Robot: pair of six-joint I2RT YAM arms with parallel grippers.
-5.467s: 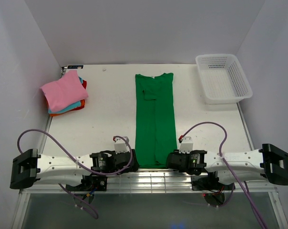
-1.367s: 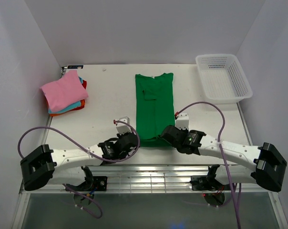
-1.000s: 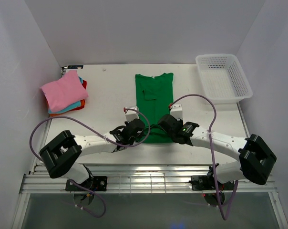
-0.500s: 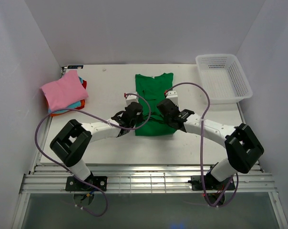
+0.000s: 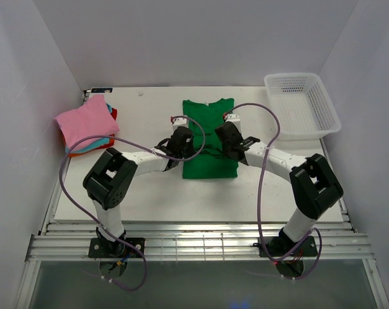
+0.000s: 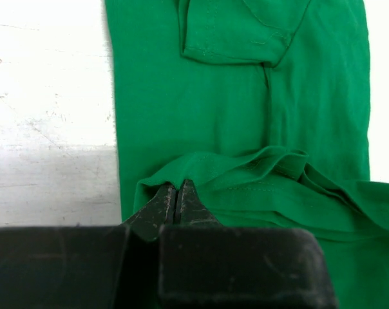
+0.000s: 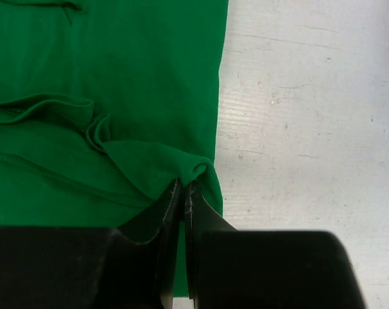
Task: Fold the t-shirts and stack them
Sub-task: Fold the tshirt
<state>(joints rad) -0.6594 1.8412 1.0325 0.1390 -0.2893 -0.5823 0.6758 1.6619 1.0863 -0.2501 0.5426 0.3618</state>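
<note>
Green t-shirt [image 5: 208, 122] lies midway across the bench [image 5: 143, 193], toward its far edge. Left fingers [image 6: 161, 205] and right fingers [image 7: 170, 212] are each clamped on its lifted hem; uneven travel or slipping cloth could skew the fold.

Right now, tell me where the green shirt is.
Top view: the green shirt lies mid-table, between the folded stack at far left and the basket at far right, its hem pinched by the left gripper and right gripper.

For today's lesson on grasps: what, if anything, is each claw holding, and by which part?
Both hold the bright green cloth t-shirt: the left claw pinches its hem near the left edge, the right claw near the right edge.
</note>
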